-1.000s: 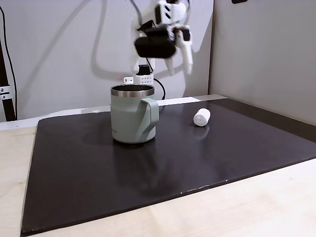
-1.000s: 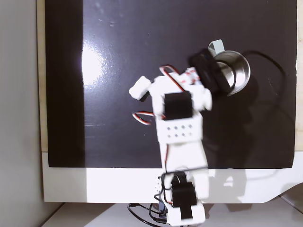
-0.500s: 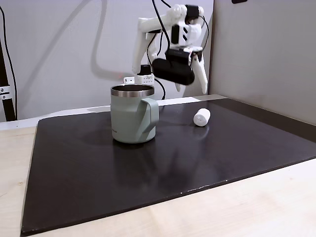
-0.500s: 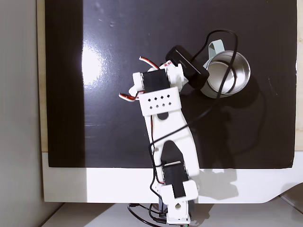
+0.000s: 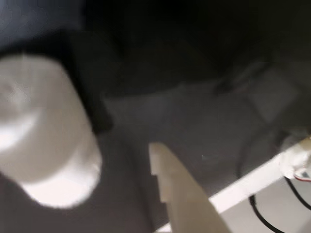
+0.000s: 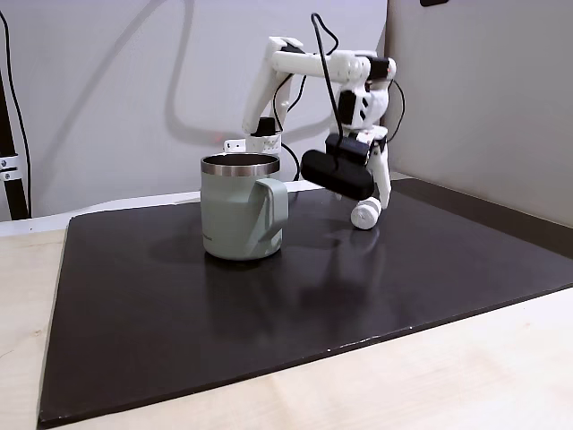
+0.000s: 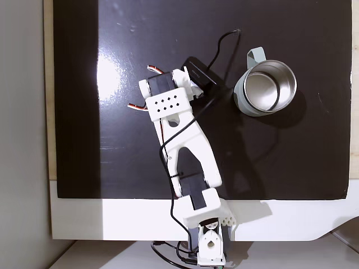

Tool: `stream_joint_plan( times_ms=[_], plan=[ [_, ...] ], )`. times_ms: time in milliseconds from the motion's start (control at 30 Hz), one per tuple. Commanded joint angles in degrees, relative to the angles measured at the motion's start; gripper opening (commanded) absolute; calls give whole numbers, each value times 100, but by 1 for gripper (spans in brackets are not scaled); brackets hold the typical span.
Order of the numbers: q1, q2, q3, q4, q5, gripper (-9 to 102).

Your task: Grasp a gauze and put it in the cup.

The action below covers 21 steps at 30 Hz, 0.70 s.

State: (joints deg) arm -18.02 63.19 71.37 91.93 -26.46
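The gauze (image 6: 365,214), a small white roll, lies on its side on the black mat (image 6: 269,313), right of the cup in the fixed side view. The sage-green cup (image 6: 240,215) stands upright with its steel rim up and its handle toward the camera; from above its inside (image 7: 268,88) looks empty. My gripper (image 6: 377,199) hangs low just over the gauze, open and holding nothing. The blurred wrist view has the gauze (image 5: 46,141) large at the left, beside one pale fingertip (image 5: 160,160). From above, the arm (image 7: 179,129) hides the gauze.
The mat covers most of a light wooden table (image 6: 466,376). A white strip (image 7: 140,218) at the mat's edge carries the arm's base. A black cable (image 7: 224,50) loops from the wrist near the cup. Walls close the back and right sides.
The arm has swung away from above the cup, rightward in the side view, and dropped down to the gauze. Cup and gauze have not moved.
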Motion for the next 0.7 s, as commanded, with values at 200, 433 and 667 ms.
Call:
stream_joint_plan(
  times_ms=[200, 433, 667],
  plan=[
    [-149, -237, -237, -211, 114, 30],
    [-97, -316, -237, -246, 149, 10],
    [-26, -316, -229, -299, 246, 0]
  ],
)
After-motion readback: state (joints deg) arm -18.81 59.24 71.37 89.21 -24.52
